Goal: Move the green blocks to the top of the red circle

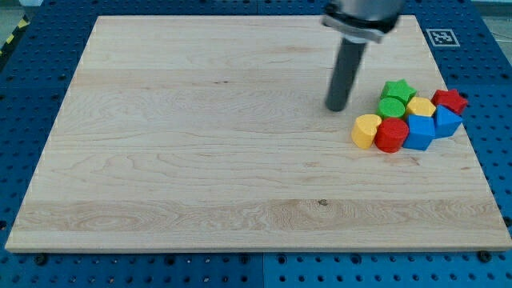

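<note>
Two green blocks, star above circle, touching red circle; my tip just left.

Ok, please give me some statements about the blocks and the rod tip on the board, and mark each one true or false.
1. My tip touches the red circle. False: it stands apart, to the view's left of the cluster, nearest the green circle.
2. The green star lies at the view's top of the cluster. True.
3. The yellow heart is the block farthest to the view's left. True.
4. The blocks are spread over the whole board. False: all are bunched together near the view's right edge.
5. The green circle sits on the view's top side of the red circle. True.
</note>
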You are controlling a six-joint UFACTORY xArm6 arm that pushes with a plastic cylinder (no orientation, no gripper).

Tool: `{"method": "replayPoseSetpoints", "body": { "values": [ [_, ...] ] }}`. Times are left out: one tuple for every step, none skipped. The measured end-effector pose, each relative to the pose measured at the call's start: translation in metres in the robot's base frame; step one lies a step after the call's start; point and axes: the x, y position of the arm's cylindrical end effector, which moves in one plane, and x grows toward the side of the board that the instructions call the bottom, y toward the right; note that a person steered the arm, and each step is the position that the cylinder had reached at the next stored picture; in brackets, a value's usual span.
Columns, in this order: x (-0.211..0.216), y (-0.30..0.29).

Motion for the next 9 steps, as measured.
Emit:
{"method": "replayPoseSetpoints", "body": {
  "values": [
    [0.005, -0.048],
    [0.025, -0.065],
    [0.035, -0.061],
    [0.008, -0.083],
    [-0.058, -0.096],
    [-0.093, -0.028],
    [-0.094, 0.083],
    [-0.087, 0.182],
    [-0.067, 0.251]
  ]
}}
